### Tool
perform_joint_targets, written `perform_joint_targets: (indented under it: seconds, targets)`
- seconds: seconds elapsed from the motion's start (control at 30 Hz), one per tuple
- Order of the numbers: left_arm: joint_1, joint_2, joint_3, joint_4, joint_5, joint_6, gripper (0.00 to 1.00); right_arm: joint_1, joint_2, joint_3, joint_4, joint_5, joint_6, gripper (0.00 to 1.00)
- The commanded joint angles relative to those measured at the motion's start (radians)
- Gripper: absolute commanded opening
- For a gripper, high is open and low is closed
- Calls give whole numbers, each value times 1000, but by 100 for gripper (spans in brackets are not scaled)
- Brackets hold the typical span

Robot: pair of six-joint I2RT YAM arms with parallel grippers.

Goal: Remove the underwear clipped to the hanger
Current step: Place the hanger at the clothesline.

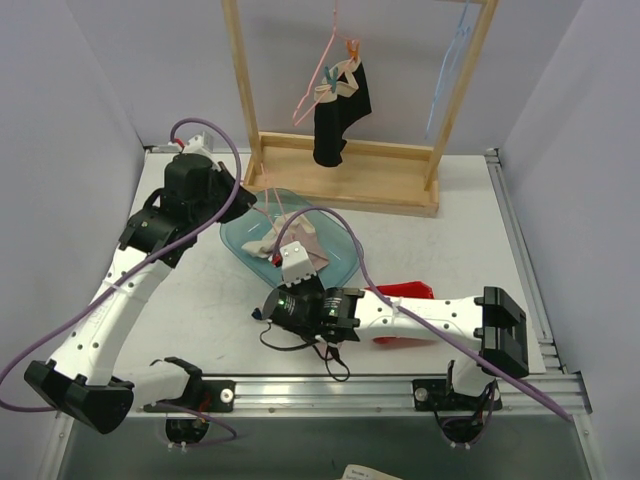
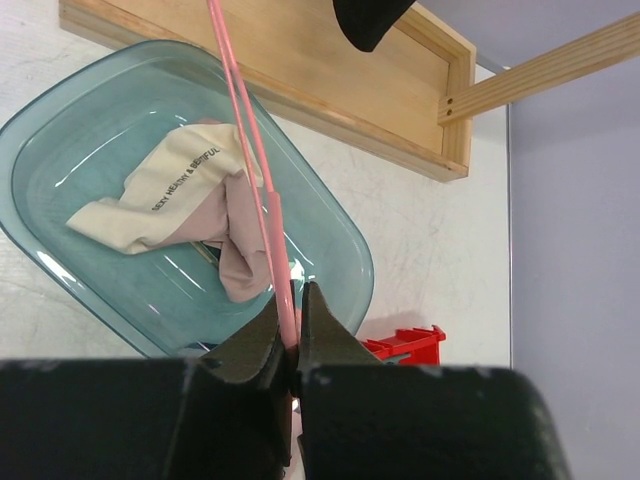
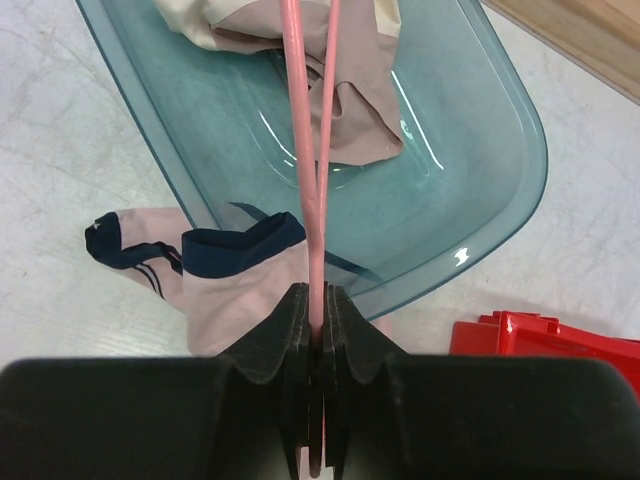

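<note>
Pink hanger [image 2: 278, 250] wire is held by both arms above a teal dish [image 2: 90, 130] at the middle of the tabletop [image 1: 450, 240]. The left pincer [image 2: 291, 345] is closed on a single rod of it. The right pincer [image 3: 318, 310] is clamped shut where two of its rods run together. No cloth can be seen clipped to the stretches of wire that show in the wrist views.

Pale pink briefs [image 2: 180, 185] with a cream printed waistband are crumpled inside the dish, beneath the wire. Dark-trimmed pink briefs [image 3: 240, 285] lie on the tabletop just outside the dish wall, close beside the right pincer; whether they touch the dish cannot be told.

Black briefs [image 1: 340, 115] with a beige waistband are seen at the far side, hung from a second pink hanger [image 1: 325, 65] on the wooden rack [image 1: 350, 175] and fastened there by small clothespins [image 1: 350, 47]. A blue hanger [image 1: 445, 70] is hooked at the right end of the same rack. A red bin [image 1: 405, 290] sits to the right of the dish, partly covered by the right arm.
</note>
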Motion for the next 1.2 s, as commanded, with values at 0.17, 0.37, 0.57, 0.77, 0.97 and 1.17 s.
perform_joint_targets:
  seconds: [0.17, 0.37, 0.57, 0.77, 0.97, 1.17]
  targets:
    - [17, -53, -9, 59, 40, 6, 65, -4, -81, -13, -29, 16, -4, 0]
    - [70, -165, -77, 149, 67, 11, 94, -25, -163, -44, -17, -54, -21, 0]
    - [109, -332, -136, 225, 5, 29, 94, -71, -308, -117, 49, -189, -70, 0]
    - [116, -435, -187, 281, -34, 34, 94, -140, -413, -156, 66, -332, -116, 0]
    - [116, -446, -208, 295, 19, 41, 94, -139, -506, -154, 61, -289, -139, 0]
    - [116, -501, -294, 278, 67, 52, 94, -163, -607, -58, -107, -179, -130, 0]
